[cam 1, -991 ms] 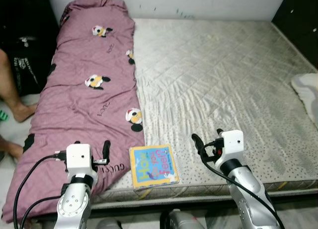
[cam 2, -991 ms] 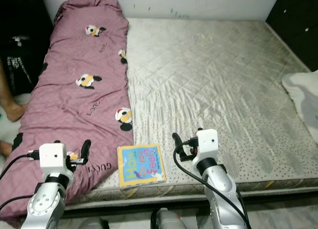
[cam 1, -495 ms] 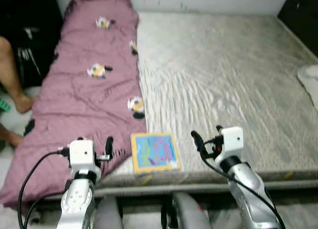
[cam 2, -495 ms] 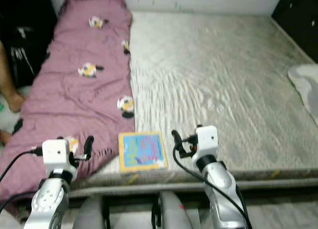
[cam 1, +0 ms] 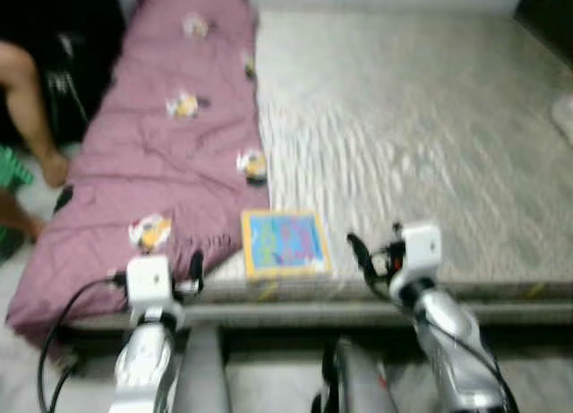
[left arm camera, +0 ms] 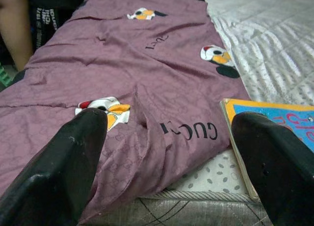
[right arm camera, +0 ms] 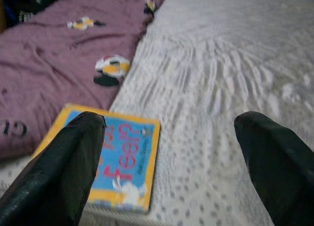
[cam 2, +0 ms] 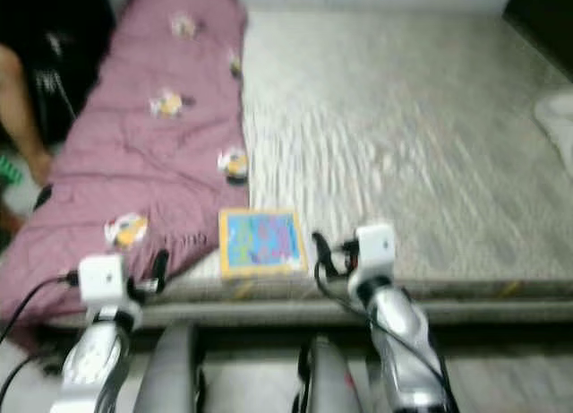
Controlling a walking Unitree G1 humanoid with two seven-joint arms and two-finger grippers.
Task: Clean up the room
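Observation:
A colourful children's book [cam 1: 285, 243] with a yellow border lies flat on the grey quilted mattress [cam 1: 421, 126], close to its front edge. Beside it, a purple blanket [cam 1: 170, 144] with cartoon prints covers the bed's left strip. My left gripper [left arm camera: 167, 120] is open and empty, low before the blanket's near end, with the book's corner [left arm camera: 274, 123] to its right. Just right of the book, my right gripper [right arm camera: 169, 119] hovers open and empty at the bed's edge, and the book [right arm camera: 115, 162] sits in front of its fingers. The eye views are blurred.
A person's bare leg [cam 1: 31, 99] stands on the floor left of the bed, by dark bags and something green [cam 1: 13, 176]. A white item [cam 1: 564, 113] lies at the mattress's right edge. The bed's front edge [cam 1: 358, 292] runs just under both grippers.
The whole picture has shifted and blurred: the camera has drawn back, so the bed's front edge sits higher in view. Book and blanket keep their relative places, but both open grippers have drawn back toward the bed's front edge.

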